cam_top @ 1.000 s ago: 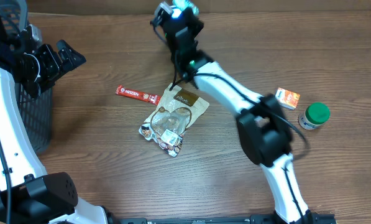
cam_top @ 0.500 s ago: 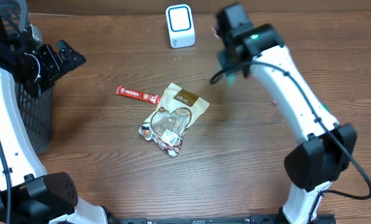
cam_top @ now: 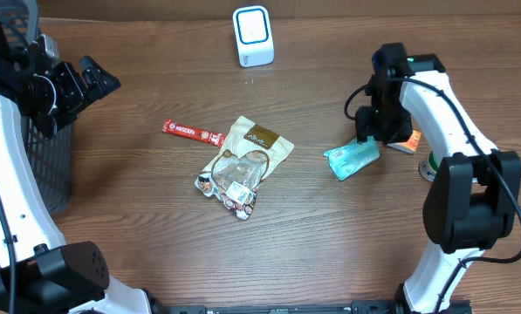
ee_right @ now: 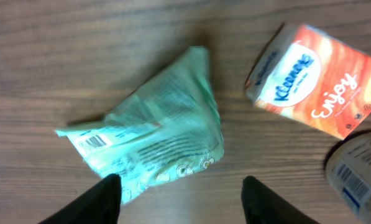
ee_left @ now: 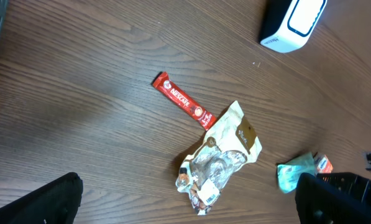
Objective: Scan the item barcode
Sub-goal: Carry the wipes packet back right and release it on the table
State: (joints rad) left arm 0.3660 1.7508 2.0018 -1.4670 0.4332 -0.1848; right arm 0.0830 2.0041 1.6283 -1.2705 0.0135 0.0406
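Observation:
The item, a teal plastic packet (cam_top: 352, 160), lies flat on the table at the right with nothing holding it. Its printed side faces up in the right wrist view (ee_right: 154, 137), with a small barcode near its left corner. My right gripper (cam_top: 372, 138) hovers just above the packet's far end. In its own view the right gripper (ee_right: 180, 193) stands open, its fingers apart on either side of the packet's lower edge. The white barcode scanner (cam_top: 252, 36) stands at the back centre. My left gripper (cam_top: 99, 78) is open at the far left, well above the table.
A brown-and-clear cookie bag (cam_top: 247, 161) and a red Nescafe stick (cam_top: 192, 133) lie mid-table. An orange Kleenex pack (cam_top: 406, 137) and a green-lidded jar (cam_top: 441, 162) sit right beside the packet. A black mesh basket (cam_top: 51, 166) stands at the left edge.
My right arm swung from the scanner across to the right side of the table. Its jaws opened and the teal packet now lies on the wood. The left arm stayed still.

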